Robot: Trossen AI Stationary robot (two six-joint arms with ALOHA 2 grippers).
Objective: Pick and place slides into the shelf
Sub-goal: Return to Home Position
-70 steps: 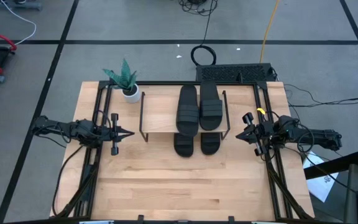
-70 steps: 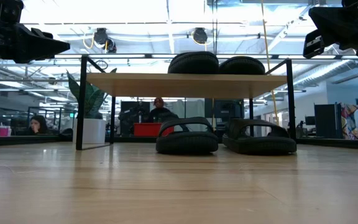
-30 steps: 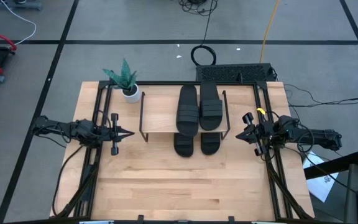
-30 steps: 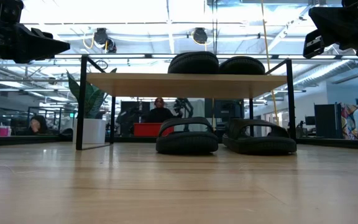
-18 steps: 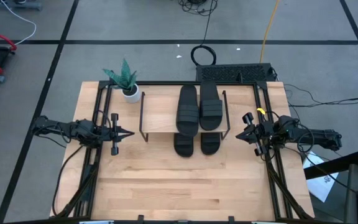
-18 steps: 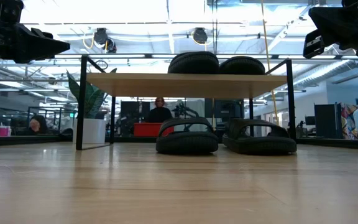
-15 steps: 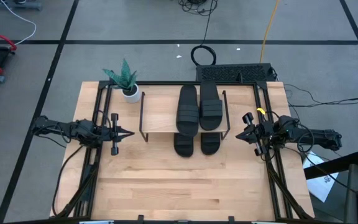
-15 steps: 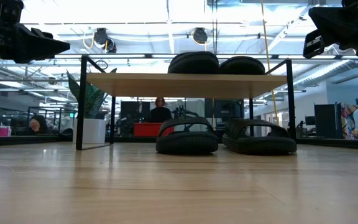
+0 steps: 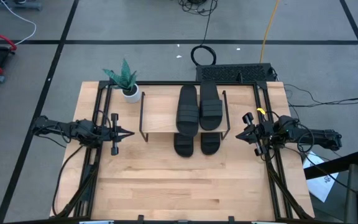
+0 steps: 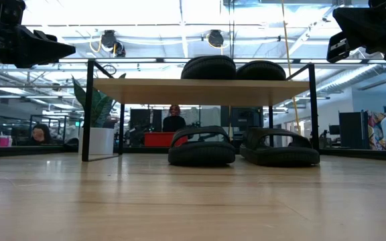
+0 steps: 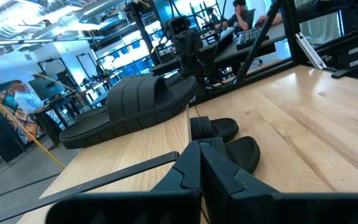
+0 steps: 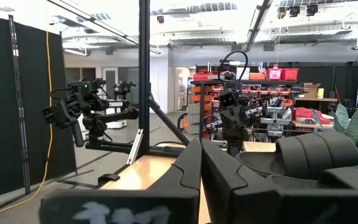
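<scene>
— Four all-black open-toe slide sandals (image 9: 211,104) with wide ribbed straps are being asked about: where are they being kept?

— All four are being kept on or under the low rack (image 9: 160,118) of light wooden board and thin black wire, which is standing at the middle of the far edge of the pale wooden bench (image 9: 166,186). The top pair (image 9: 187,109) is lying side by side on the right part of the board. The lower pair (image 10: 202,147) is lying on the bench under the board, with the ends sticking out toward the near edge.

— And how are the arms being held?

— The left gripper (image 9: 128,133) is being held over the left edge of the bench, jaws pressed together on nothing, pointing at the rack. The right gripper (image 9: 240,135) is being held over the right edge, jaws likewise together, near the rack's right end but apart from it. Beyond that, a green-leaved plant in a small white pot (image 9: 128,84) is being kept at the far left corner.
</scene>
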